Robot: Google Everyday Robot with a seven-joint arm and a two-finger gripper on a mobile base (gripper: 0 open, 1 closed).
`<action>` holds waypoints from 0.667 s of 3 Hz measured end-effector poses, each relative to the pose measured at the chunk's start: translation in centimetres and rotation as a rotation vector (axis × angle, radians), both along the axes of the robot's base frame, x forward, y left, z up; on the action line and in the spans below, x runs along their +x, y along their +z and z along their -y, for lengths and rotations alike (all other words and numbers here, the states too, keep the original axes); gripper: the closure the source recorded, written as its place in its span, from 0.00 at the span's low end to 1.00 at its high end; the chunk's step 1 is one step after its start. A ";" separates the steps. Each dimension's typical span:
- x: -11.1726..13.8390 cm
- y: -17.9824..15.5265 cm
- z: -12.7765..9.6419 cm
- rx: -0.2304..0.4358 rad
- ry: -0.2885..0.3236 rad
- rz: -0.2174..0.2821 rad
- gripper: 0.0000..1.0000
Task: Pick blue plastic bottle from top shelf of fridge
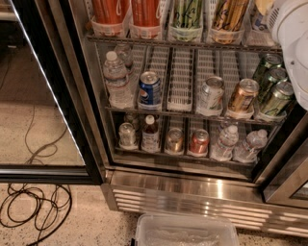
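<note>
Three wire racks show inside the fridge (202, 197), whose glass door (65, 96) stands open at 9 o'clock. The top shelf (192, 44) runs along 12 o'clock, and its translucent front cups hold five tall drinks cut off by the upper edge. The blue plastic bottle (255, 21) stands in the rightmost cup, toward 1 o'clock. It is just beside a gold-brown bottle (230, 14) and partly covered by the robot's white arm housing (293, 43) at 2 o'clock. The gripper is out of view, so I cannot tell whether it is open or closed. On the middle rack stand a water bottle (115, 79), a blue can (149, 90) and further cans. A clear plastic bin (185, 217) sits on the floor at 6 o'clock, with black cables (33, 211) at 8 o'clock.
</note>
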State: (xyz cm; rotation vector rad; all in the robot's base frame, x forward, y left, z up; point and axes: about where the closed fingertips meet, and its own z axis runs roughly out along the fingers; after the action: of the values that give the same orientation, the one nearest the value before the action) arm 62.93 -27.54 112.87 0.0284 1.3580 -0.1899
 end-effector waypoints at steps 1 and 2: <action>-0.2 1.2 -0.5 0.036 0.030 0.018 1.00; -1.3 0.9 -1.8 0.058 0.100 -0.003 1.00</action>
State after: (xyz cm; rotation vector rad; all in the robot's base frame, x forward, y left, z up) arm 61.66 -25.78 113.76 0.0090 1.3642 -0.0665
